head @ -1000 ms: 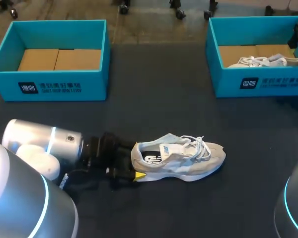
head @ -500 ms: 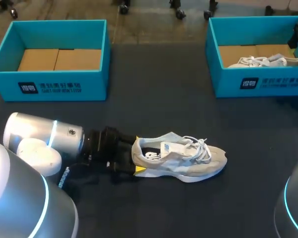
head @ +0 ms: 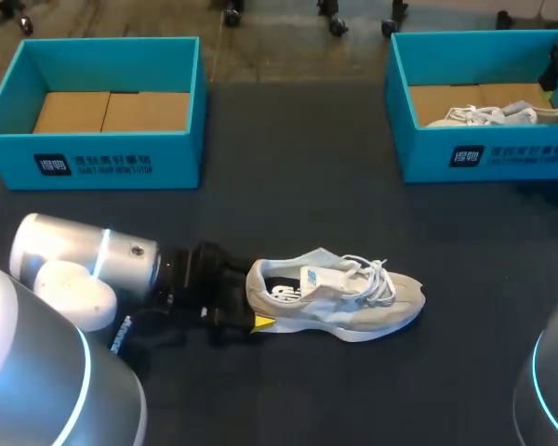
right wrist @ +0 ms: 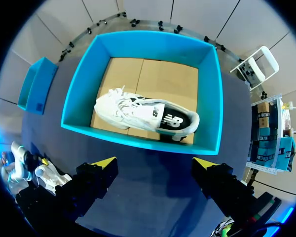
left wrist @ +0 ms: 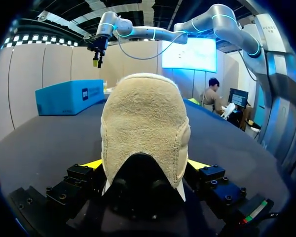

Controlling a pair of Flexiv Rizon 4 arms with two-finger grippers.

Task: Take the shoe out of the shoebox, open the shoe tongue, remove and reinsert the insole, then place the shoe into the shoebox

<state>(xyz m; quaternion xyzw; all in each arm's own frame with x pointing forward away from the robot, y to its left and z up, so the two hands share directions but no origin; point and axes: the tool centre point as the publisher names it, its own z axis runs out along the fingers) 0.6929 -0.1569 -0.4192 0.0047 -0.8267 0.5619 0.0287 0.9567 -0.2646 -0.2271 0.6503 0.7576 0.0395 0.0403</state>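
The left arm (head: 84, 265) is lying low over the dark table (head: 288, 186), its tool (left wrist: 145, 165) clamping the beige suede sneaker's (head: 339, 295) heel. The sneaker is lying lengthwise across the table, toe pointing right.

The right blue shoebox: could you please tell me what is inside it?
The shoebox holds one white shoe lying on its brown cardboard floor; whatever is under the shoe is covered.

The left shoebox (head: 93, 165) and the right shoebox (head: 502, 156) are each showing a dark square mark and a row of dark characters on the front wall, too small to make out. The shoe (head: 353, 311) on the tabletop (head: 288, 186) is wearing a white tongue tag (head: 313, 278) with a blue mark, likewise unreadable from here
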